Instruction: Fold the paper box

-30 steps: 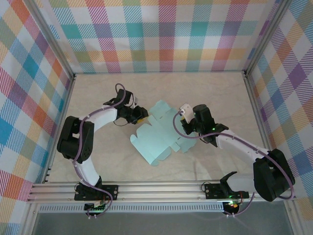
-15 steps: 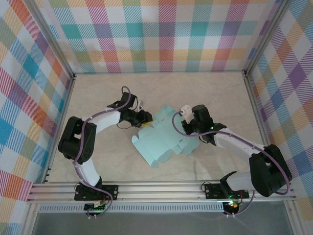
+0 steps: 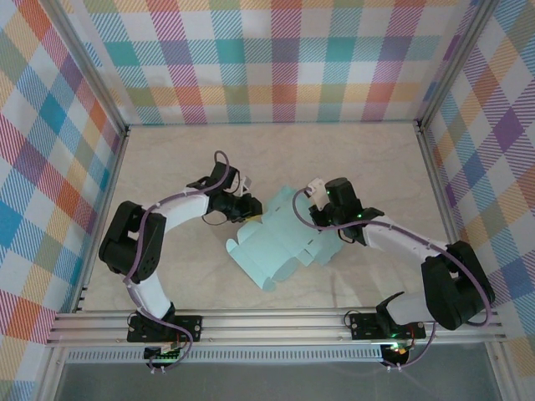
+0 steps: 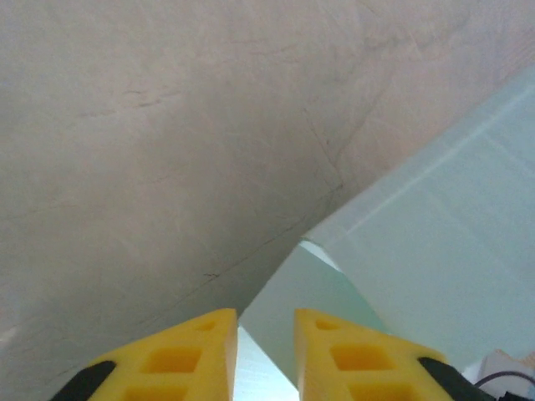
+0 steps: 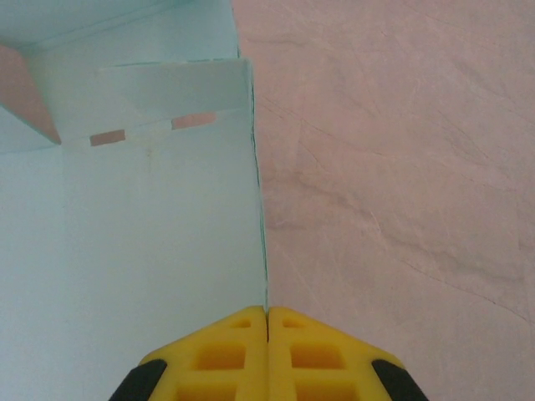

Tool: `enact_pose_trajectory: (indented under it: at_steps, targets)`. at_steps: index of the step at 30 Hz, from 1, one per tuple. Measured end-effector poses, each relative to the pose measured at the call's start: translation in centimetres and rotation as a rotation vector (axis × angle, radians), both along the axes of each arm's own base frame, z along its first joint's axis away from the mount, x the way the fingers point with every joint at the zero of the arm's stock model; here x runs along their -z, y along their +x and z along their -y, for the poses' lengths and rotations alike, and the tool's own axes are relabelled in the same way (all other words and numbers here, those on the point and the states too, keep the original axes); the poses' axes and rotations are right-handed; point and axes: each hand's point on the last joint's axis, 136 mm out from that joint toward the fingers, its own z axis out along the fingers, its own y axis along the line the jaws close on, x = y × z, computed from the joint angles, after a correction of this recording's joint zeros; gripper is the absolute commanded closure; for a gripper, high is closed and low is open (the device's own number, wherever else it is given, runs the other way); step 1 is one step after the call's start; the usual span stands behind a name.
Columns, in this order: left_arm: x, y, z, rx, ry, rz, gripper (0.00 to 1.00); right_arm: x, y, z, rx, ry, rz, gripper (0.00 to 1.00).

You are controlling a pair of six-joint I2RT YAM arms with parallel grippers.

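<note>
1. Now that the left arm has swung in over the last second, you find the left gripper (image 4: 263, 322) at the sheet's edge. Its jaws have narrowed from a wider stance but are not yet closed. A pointed flap of the paper box (image 3: 276, 242) runs into the slim gap between them. You cannot tell whether either finger touches the card.
2. Right gripper (image 5: 267, 313): clenched tight, then as now. The card's edge runs straight into the seam between its fingertips, so you may judge it pinched on that edge. The panel spreads out ahead and to the left of this gripper.
3. Sheet position: it has shifted only slightly. It lies between the two grippers, and the side at the right gripper looks lifted.
4. Meaning for the task: one side is held and the other is about to be taken. Folding seems barely begun, as the card is still an open die-cut blank.
5. Card: thin, matte, pale mint. It has scored crease lines, scalloped tabs and two small slots ahead of the right gripper.
6. Fingers (image 4: 188, 355): yellow moulded plastic, wedge-shaped, with recessed pockets.
7. Table (image 3: 359, 159): pale beige, faintly veined like marble, smooth under both grippers.
</note>
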Motion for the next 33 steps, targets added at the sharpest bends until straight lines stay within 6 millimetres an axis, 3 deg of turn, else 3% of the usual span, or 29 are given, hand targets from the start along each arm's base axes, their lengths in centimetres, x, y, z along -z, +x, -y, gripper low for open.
enact_pose_trajectory:
  at_steps: [4, 8, 15, 20, 33]
  targets:
    - [0.1, -1.1, 1.2, 0.036, 0.011, 0.001, 0.83, 0.7, -0.1, 0.2, 0.005, -0.017, -0.022, 1.00]
    - [0.3, -1.7, 1.9, 0.054, 0.023, 0.007, 0.76, 1.5, 0.1, 0.3, 0.025, -0.031, -0.047, 1.00]
    - [0.6, -2.6, 3.0, 0.077, 0.032, -0.003, 0.83, 2.1, 0.6, 0.2, 0.051, -0.030, -0.078, 1.00]
    - [2.2, -3.2, 3.7, 0.092, 0.070, -0.042, 0.84, 2.2, 0.7, 0.1, 0.060, -0.030, -0.090, 1.00]
    - [4.8, -2.5, 4.9, 0.061, 0.140, -0.144, 0.84, 3.0, 0.5, 0.4, 0.082, -0.045, -0.127, 1.00]
